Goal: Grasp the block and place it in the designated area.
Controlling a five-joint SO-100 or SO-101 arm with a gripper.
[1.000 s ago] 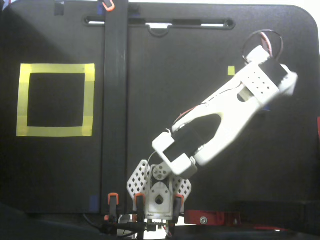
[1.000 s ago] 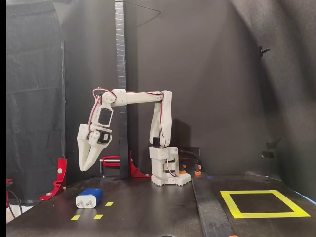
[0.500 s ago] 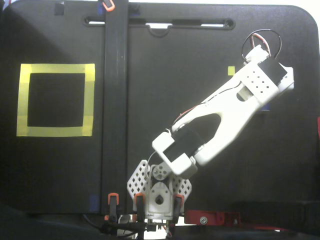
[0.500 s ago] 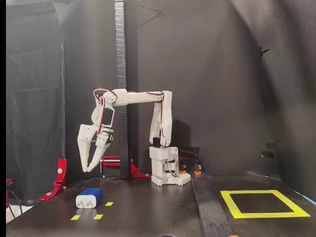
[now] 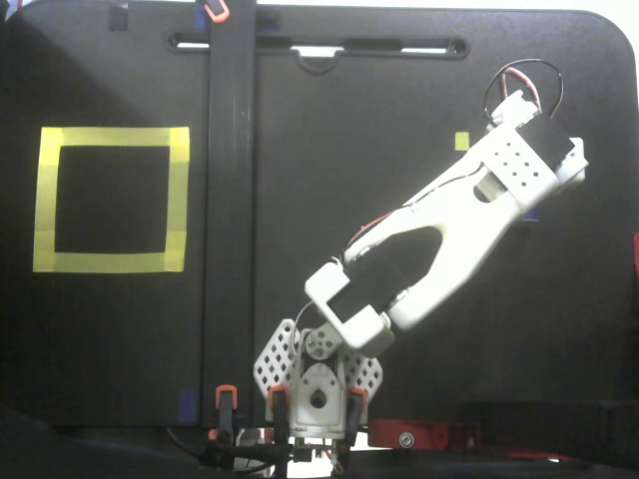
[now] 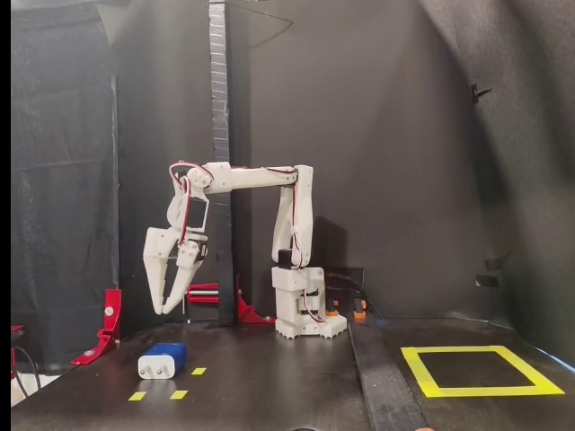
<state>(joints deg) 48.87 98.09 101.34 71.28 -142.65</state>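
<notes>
In the side fixed view the gripper (image 6: pixel 162 310) hangs from the bent arm (image 6: pixel 247 177), fingertips pointing down, its two fingers nearly together with a thin gap near the tips. The block (image 6: pixel 163 360) lies on the table (image 6: pixel 269 386) at about 6 o'clock from the gripper, well below, not touching. The yellow square (image 6: pixel 481 370) sits far off at 3 o'clock from the block; from above, the square (image 5: pixel 111 261) is empty
</notes>
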